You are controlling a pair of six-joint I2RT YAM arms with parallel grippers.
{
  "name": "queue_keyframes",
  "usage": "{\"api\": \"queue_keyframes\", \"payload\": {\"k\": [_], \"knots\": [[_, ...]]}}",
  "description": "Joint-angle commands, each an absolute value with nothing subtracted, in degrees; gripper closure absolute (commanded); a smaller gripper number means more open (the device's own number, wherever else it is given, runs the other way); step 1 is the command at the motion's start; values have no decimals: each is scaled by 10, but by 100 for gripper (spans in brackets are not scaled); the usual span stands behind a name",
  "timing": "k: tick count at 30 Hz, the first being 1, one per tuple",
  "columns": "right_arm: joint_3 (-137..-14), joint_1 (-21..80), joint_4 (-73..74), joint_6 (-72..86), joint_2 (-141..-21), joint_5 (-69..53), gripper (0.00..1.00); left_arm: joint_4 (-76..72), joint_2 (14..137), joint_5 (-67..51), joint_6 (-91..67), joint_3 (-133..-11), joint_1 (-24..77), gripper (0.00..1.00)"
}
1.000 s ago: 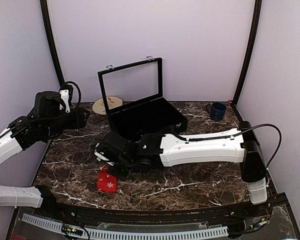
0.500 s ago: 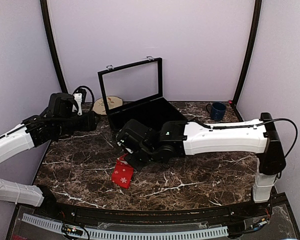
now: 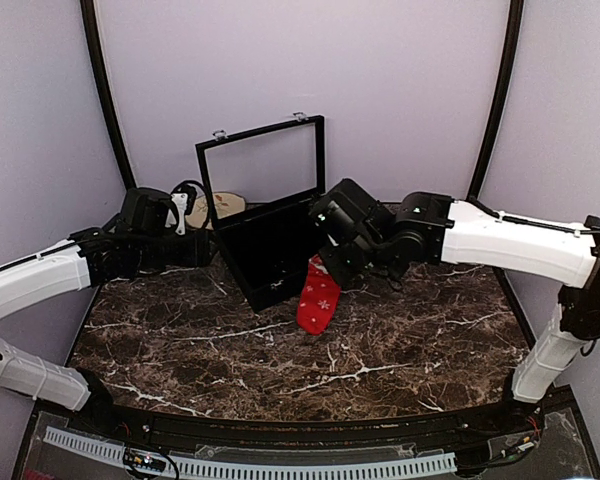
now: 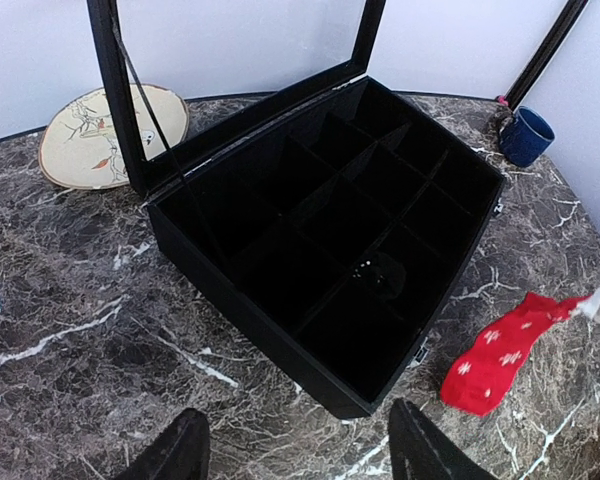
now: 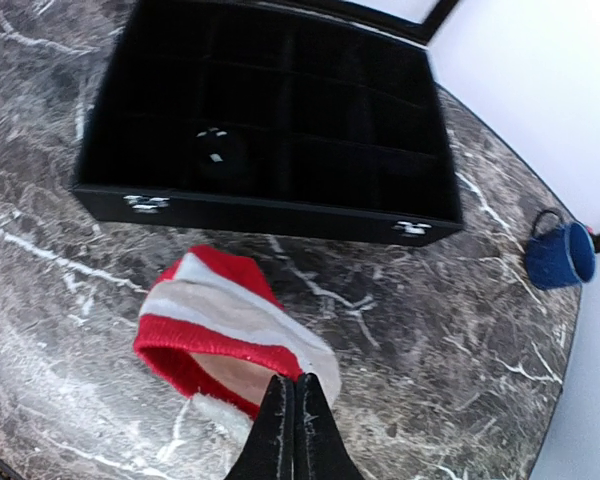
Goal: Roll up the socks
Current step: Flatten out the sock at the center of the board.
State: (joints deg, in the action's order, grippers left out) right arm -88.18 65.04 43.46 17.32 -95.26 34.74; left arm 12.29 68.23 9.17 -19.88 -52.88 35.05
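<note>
Dangling from the pinched-shut right gripper [image 3: 325,263], the sock [image 3: 318,298] hangs toe-down just beside the case [image 3: 270,250]. The left gripper [image 4: 295,442] is open, empty, and way off left.

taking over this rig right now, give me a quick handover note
left hand: open, empty, to the left of the open black divided case.
right hand: shut on the cream cuff of the red snowflake fabric sock, which hangs unrolled in front of the case.
done: sock lifted by its cuff.
left: all the rolling; no second sock in view.
</note>
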Motion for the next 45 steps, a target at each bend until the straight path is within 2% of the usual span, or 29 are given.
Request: {"api": "queue_keyframes", "payload": {"k": [1,7,15,27,35,40,45], "knots": [[-885,631,474,194,-921,405,100,111,678,74,-189,-551,349,36],[-918,617,522,192,-918,442,100,114,678,64,-187,-551,349,36],[-920,632,521,224,-920,392,100,115,669,57,-189,-537,349,36],[-1067,714,537,186,-1000,236,100,100,667,67,-184,-531,349,36],[-1135,722,534,240,-1007,131,100,94,660,94,-178,-534,349,36],[-1083,702,505,305,-978,77,100,85,671,93,-181,-535,349,36],[-922,655,413,386,-920,1,100,78,687,79,-186,-537,349,36]]}}
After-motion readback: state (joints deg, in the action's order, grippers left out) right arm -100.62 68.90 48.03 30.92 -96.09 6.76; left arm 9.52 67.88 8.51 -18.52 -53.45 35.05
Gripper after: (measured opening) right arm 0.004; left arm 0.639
